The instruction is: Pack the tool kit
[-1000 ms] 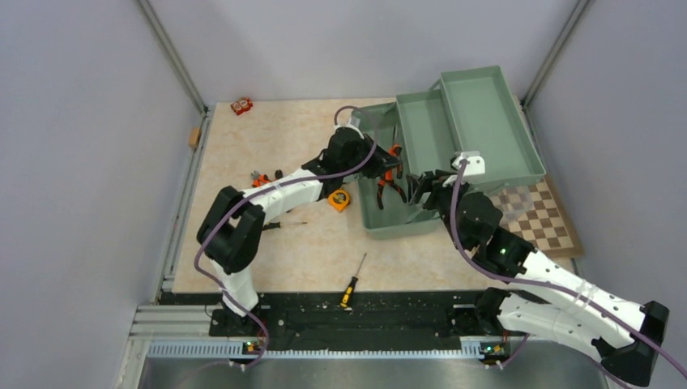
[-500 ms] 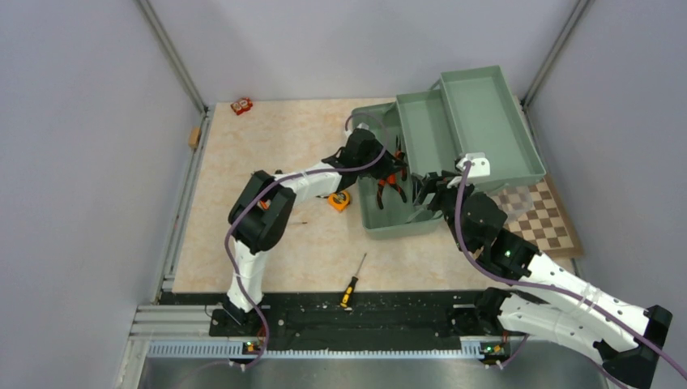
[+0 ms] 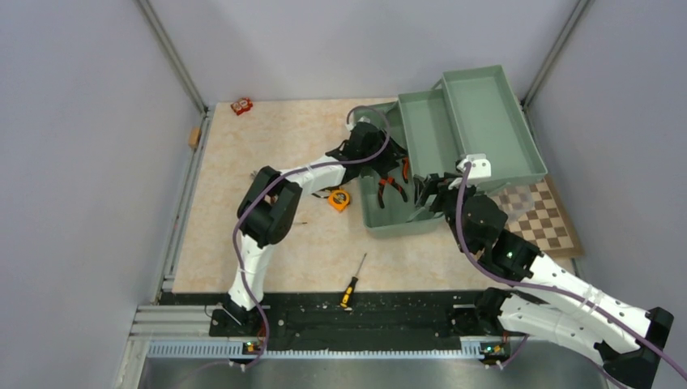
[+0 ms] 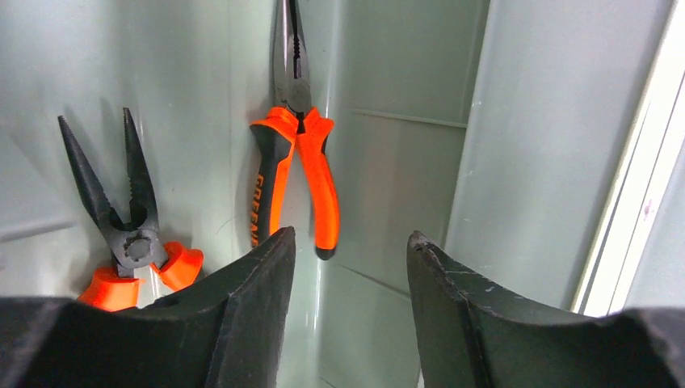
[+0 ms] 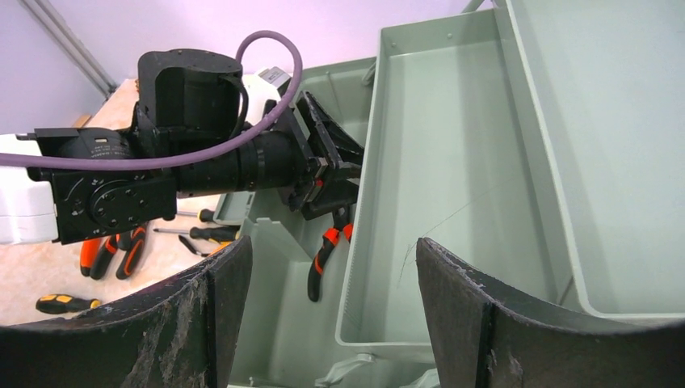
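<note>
While one yellow-black screwdriver (image 3: 351, 285) lies alone well in front of the toolbox (image 3: 397, 225), most other loose tools sit to the box's left, where the left arm (image 3: 267, 212) hides them from the top view. Only the right wrist view shows them: two more screwdrivers (image 5: 206, 234) and a pair of loose pliers (image 5: 109, 255), the pliers partly hidden by the left arm.

To the right of the toolbox a chessboard (image 3: 551, 223) lies flat, its far part covered by the box's overhanging trays. The right gripper (image 5: 331, 244) stands at the box's near right corner, jaws wide with nothing between them. Whether a finger touches the rim cannot be told.

An orange tape measure (image 3: 339, 199) rests just beside the toolbox's left wall, outside it.

Inside the deep body of the toolbox lie two orange-black pliers (image 4: 295, 162), near each other on the floor. The left gripper (image 4: 349, 238) is lowered into the box above them, jaws parted and empty. Two shallow green trays (image 3: 425, 130) swung out from the box's far right side hold nothing visible.

Beyond the toolbox's far left, a small red object (image 3: 241, 105) is too small to identify.
</note>
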### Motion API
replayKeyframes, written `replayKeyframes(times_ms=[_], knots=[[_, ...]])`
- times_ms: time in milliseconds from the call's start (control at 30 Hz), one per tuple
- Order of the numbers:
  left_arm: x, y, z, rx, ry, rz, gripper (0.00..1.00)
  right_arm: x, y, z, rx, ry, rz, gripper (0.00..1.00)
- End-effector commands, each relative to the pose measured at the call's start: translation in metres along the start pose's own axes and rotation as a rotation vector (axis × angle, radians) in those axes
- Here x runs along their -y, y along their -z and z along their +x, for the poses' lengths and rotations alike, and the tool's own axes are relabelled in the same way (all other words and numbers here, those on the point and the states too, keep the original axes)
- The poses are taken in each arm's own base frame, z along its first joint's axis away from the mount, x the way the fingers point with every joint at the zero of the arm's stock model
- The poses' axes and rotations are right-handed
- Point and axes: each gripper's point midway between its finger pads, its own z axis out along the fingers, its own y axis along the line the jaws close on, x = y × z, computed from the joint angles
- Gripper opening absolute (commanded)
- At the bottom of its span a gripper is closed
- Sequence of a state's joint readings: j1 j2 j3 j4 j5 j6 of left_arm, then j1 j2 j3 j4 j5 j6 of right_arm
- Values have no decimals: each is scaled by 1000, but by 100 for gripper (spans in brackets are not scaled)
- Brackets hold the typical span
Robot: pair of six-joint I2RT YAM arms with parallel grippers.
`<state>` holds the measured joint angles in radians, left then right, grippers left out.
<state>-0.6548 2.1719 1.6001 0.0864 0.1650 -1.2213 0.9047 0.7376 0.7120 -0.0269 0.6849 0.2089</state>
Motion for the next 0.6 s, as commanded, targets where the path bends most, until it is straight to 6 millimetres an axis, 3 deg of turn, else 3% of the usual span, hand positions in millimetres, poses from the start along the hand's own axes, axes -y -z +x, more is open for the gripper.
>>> replayKeyframes(times_ms=[0, 200, 333, 567], knots=[[55, 35, -24, 86, -73, 126, 58, 2, 3, -15, 32, -20, 4, 73], [59, 73, -43, 181, -191, 80, 60, 0, 3, -14, 29, -29, -7, 73], [56, 112, -68, 301, -273, 10, 62, -1, 3, -15, 27, -31, -9, 73], [3, 192, -110, 469, -356, -209, 68, -4, 0, -11, 22, -33, -15, 73]])
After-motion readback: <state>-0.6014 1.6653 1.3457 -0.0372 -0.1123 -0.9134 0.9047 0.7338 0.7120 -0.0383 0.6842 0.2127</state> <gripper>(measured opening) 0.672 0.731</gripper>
